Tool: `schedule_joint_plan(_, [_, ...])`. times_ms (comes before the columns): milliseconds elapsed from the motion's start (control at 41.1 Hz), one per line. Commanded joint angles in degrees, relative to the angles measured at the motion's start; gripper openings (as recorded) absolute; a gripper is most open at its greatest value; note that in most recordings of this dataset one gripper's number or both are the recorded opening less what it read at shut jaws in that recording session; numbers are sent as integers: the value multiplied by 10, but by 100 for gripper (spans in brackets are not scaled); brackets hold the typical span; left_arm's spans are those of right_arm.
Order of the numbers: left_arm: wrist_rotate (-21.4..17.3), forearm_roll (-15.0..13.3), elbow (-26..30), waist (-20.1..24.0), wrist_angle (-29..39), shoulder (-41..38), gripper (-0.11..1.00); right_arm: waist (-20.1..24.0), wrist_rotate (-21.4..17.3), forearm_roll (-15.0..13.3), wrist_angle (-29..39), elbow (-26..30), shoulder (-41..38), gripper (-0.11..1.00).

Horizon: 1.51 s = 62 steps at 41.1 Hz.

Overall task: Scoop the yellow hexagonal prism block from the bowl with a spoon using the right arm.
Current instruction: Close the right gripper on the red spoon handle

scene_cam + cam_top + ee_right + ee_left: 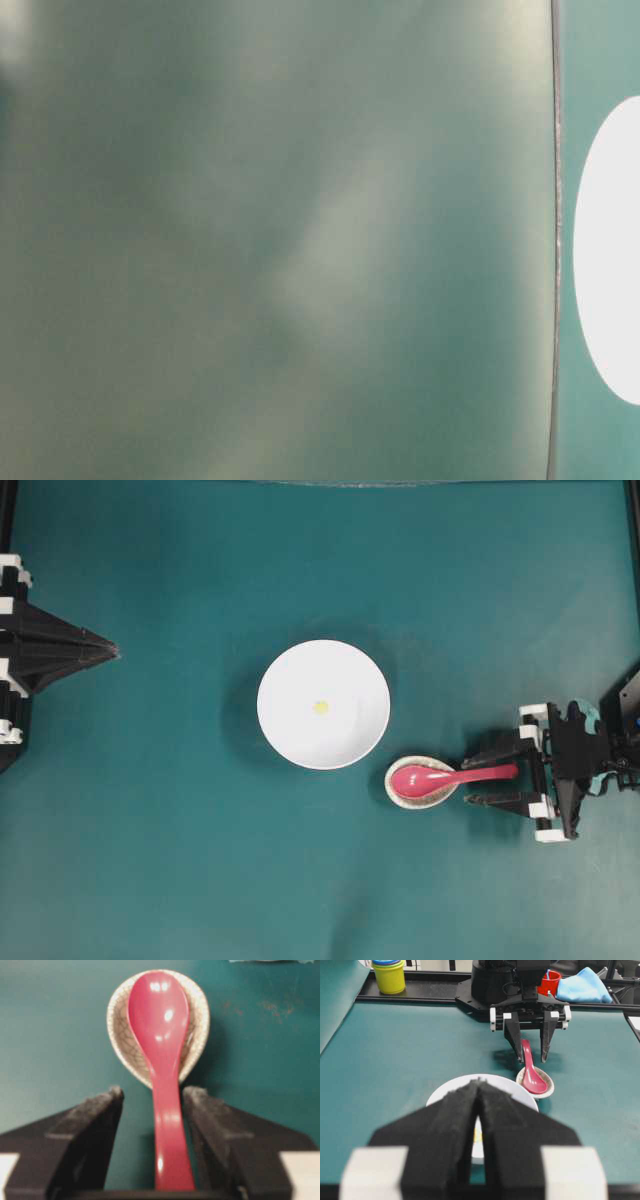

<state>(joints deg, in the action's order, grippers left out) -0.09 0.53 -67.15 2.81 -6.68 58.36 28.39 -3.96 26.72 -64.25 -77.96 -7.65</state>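
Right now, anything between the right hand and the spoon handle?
Nothing visible. The right hand is open with its fingers either side of the spoon handle; the scoop rests in the small speckled dish. The gaps on both sides of the handle look clear.

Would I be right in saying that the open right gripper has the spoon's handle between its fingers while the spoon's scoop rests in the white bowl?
Not quite: the scoop rests in the small speckled dish, not the white bowl, as the right wrist view shows. The rest holds: the open right gripper straddles the handle of the spoon.
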Motion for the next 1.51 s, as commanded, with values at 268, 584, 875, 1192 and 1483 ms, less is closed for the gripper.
schedule_joint_plan(268, [0,1,16,-1,0,-3,0,4,0,3,-7,2,6,57])
schedule_joint_plan(584, [0,1,16,-1,2,-3,0,3,1,7,-7,0,6,57])
schedule_joint_plan(875, [0,1,16,-1,2,-3,0,0,1,10,-7,0,6,56])
schedule_joint_plan(1192, [0,1,16,-1,4,-3,0,0,1,10,-7,0,6,41])
schedule_joint_plan(1483, [0,1,15,-1,6,-4,0,-4,1,10,-7,0,6,40])
